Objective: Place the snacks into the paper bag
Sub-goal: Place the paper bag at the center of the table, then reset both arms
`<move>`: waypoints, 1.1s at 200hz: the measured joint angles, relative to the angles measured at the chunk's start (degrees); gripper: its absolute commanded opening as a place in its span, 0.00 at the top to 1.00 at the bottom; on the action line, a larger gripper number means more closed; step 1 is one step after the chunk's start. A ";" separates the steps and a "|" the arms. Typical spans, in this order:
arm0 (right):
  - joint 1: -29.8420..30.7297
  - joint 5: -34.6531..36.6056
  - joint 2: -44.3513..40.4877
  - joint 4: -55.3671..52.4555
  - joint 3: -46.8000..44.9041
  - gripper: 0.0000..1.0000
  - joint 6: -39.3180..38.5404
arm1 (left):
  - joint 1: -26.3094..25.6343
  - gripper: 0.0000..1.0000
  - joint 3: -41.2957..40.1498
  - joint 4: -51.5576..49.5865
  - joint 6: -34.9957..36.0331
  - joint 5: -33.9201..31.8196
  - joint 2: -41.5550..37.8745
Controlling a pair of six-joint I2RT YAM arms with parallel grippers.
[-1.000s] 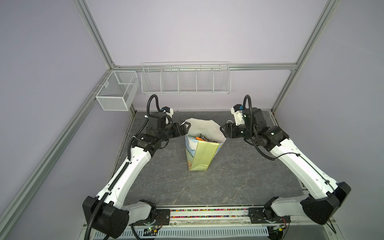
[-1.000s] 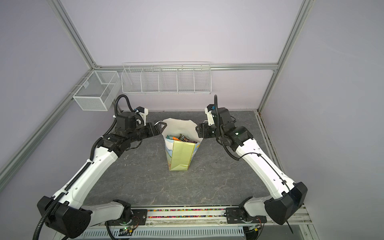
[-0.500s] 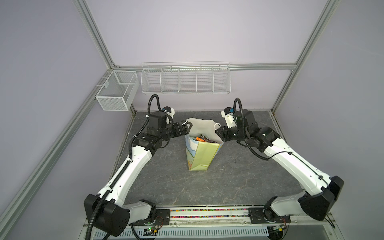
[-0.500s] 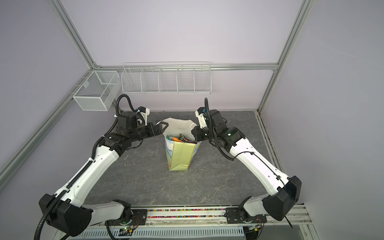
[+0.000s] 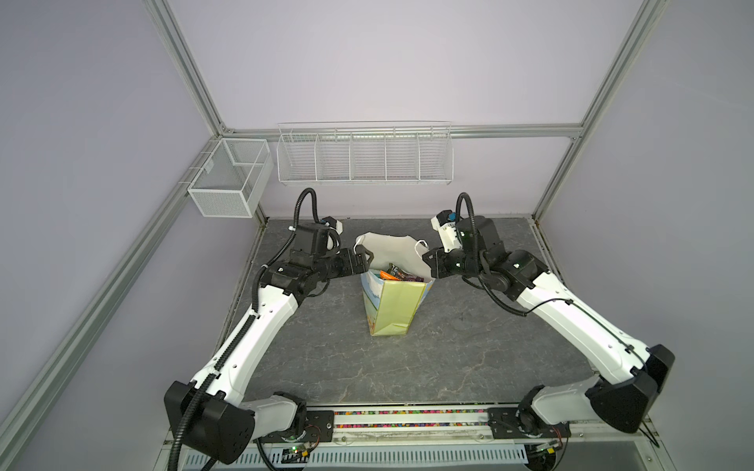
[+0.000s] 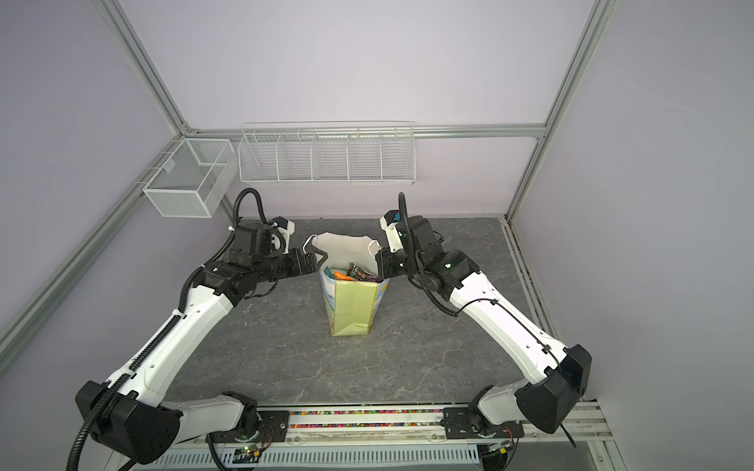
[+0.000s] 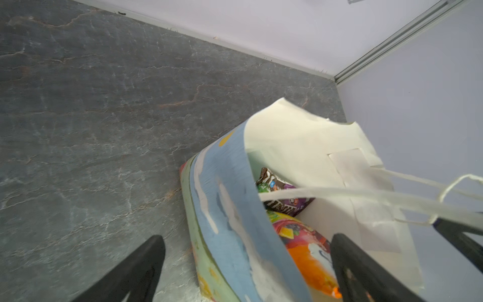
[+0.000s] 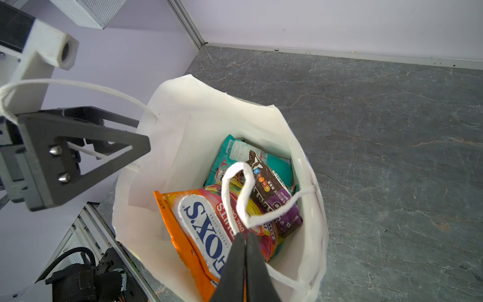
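Observation:
The paper bag point(image 5: 398, 301) point(image 6: 353, 301) stands upright mid-table, mouth open. Inside lie the snacks point(image 5: 393, 273): an orange FOX'S pouch point(image 8: 198, 224), a brown-purple M&M's pack point(image 8: 271, 191) and a teal pouch point(image 8: 235, 151). My left gripper point(image 5: 365, 261) point(image 7: 247, 236) is open and straddles the bag's left wall, one finger outside and one inside. A white cord handle point(image 7: 366, 193) drapes over its fingers point(image 8: 78, 146). At the right rim my right gripper point(image 5: 426, 259) point(image 8: 243, 234) is shut, its tips pinching the other cord handle point(image 8: 236, 188) above the snacks.
A mesh basket point(image 5: 230, 179) hangs on the left frame post and a long divided wire basket point(image 5: 365, 155) on the back wall. Purple walls close in on three sides. The arms' base rail point(image 5: 408, 420) runs along the table's front edge.
My right gripper has moved left to the bag's right rim and closed its jaws. The left gripper has opened slightly wider and stays at the left rim.

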 measured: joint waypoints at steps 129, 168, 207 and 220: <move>0.79 1.79 -0.04 -0.13 0.09 0.34 -0.42 | 0.00 0.01 1.99 -4.22 3.19 4.39 -3.21; 0.79 3.02 -0.15 -1.22 0.42 0.23 -0.44 | 0.00 0.01 3.34 -5.01 3.15 5.05 -4.98; 0.79 3.23 -1.29 -1.95 0.59 0.16 -1.05 | 0.00 0.01 4.44 -5.97 3.17 5.18 -7.30; 0.79 3.02 -1.86 -2.21 0.92 0.14 -1.31 | 0.00 0.01 4.44 -6.21 3.17 4.98 -8.20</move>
